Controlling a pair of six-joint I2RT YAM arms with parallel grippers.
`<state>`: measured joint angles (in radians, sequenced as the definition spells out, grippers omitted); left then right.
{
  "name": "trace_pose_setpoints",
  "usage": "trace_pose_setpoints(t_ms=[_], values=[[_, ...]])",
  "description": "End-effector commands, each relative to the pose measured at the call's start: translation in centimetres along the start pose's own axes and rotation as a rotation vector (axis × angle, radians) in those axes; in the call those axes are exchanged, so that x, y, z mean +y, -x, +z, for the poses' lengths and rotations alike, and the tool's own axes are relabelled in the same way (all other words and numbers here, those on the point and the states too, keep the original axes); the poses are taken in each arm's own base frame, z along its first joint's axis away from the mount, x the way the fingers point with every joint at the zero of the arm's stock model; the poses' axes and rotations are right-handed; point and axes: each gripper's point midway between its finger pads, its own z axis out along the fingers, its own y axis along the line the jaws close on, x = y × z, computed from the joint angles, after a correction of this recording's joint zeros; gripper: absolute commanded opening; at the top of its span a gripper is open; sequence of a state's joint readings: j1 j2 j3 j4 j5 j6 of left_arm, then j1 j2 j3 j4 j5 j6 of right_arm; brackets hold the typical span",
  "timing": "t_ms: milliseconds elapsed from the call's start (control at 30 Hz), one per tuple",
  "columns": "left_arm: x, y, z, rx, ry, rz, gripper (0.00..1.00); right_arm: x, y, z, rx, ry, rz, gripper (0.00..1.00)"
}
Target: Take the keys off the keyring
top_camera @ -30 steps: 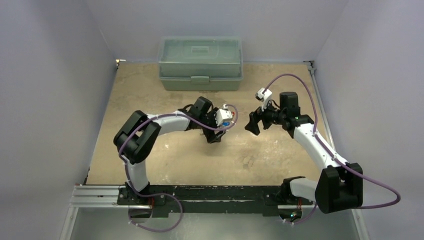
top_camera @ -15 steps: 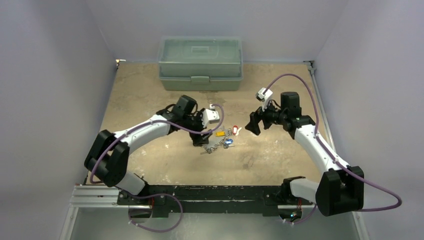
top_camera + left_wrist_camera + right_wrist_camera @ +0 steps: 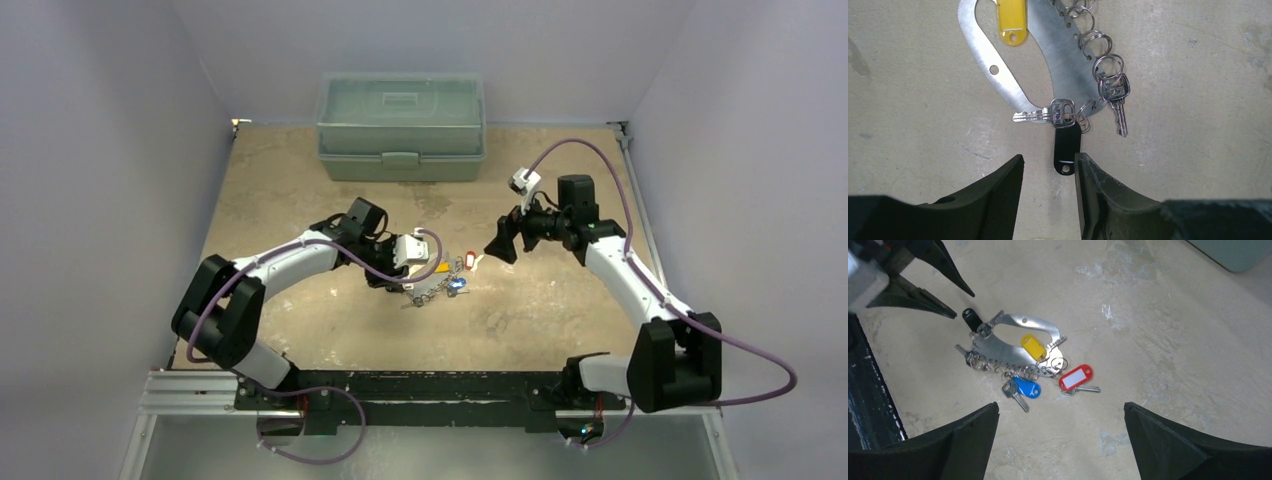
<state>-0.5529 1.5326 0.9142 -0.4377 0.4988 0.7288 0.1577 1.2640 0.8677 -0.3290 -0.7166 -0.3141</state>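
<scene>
At nine o'clock of the grey metal oval keyring (image 3: 1055,55), left gripper (image 3: 1049,158) has risen, half-open jaws straddling the black plastic tag (image 3: 1066,147), ungrasped

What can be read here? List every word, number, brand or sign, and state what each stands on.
No text in any view can be read.
Small silver metal key: stamped marks on its head, too small to read.
Red plastic tag: white insert, no writing visible.
Pale green plastic box: raised panel on the lid, too blurred to tell whether it bears text.
</scene>
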Motion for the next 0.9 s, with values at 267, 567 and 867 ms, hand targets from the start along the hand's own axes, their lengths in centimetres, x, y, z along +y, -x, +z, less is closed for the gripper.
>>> trace_pose_setpoints(t_ms=[267, 567, 867], values=[[-2.3, 0.7, 2.7, -0.010, -0.107, 0.175, 0.37, -0.4, 6.4, 1.4, -0.134, 0.082, 0.005, 0.99], [-3.0, 0.6, 4.1, 0.013, -0.121, 0.196, 0.29, -0.5, 6.4, 2.4, -0.144, 0.105, 0.014, 0.98], [-3.1, 1.0, 3.7, 0.030, -0.113, 0.214, 0.00, 0.3, 6.0, 2.9, -0.151, 0.132, 0.015, 0.97]])
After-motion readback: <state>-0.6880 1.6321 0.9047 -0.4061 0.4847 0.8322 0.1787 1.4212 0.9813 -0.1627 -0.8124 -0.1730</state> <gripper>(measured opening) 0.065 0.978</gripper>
